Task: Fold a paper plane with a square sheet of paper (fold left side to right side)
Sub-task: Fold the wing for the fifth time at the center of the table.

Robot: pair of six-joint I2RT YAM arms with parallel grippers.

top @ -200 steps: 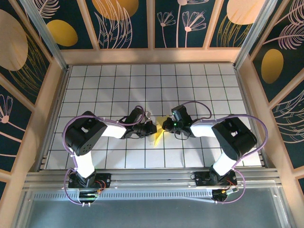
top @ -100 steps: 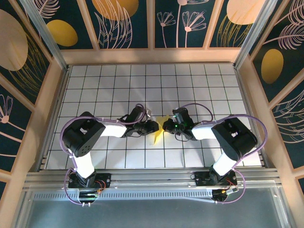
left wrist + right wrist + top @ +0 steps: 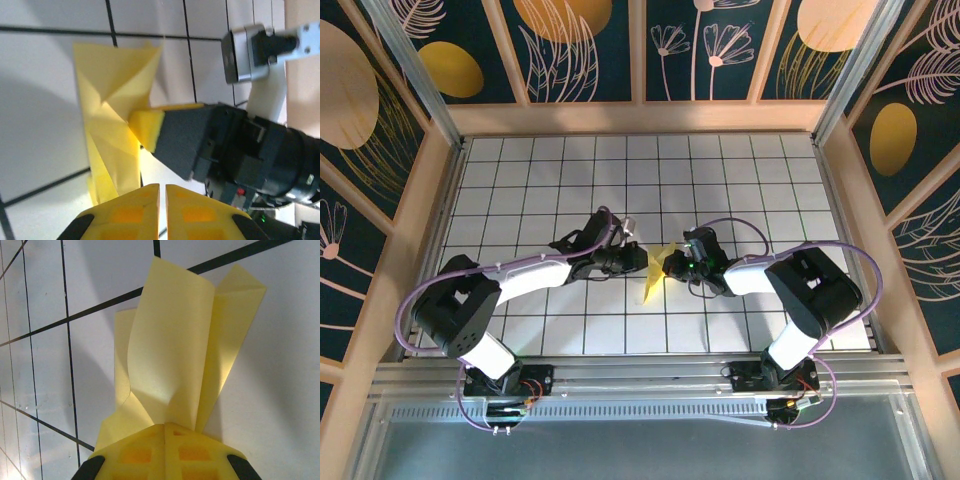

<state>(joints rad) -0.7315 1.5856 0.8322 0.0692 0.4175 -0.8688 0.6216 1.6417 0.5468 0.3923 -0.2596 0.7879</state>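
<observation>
Left tool [image 3: 644,263] and right tool [image 3: 669,265] point at each other, nearly touching, both pinched closed or nearly so.

Top view looks down; both wrist views closely share the paper [image 3: 175,355]

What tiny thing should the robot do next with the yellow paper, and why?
Probably open the left gripper slightly and take the loose flap. The right gripper pinches the creased pale-yellow paper sheet, whose flaps curl up unflattened, while the left one rises nearly shut beside it.
</observation>
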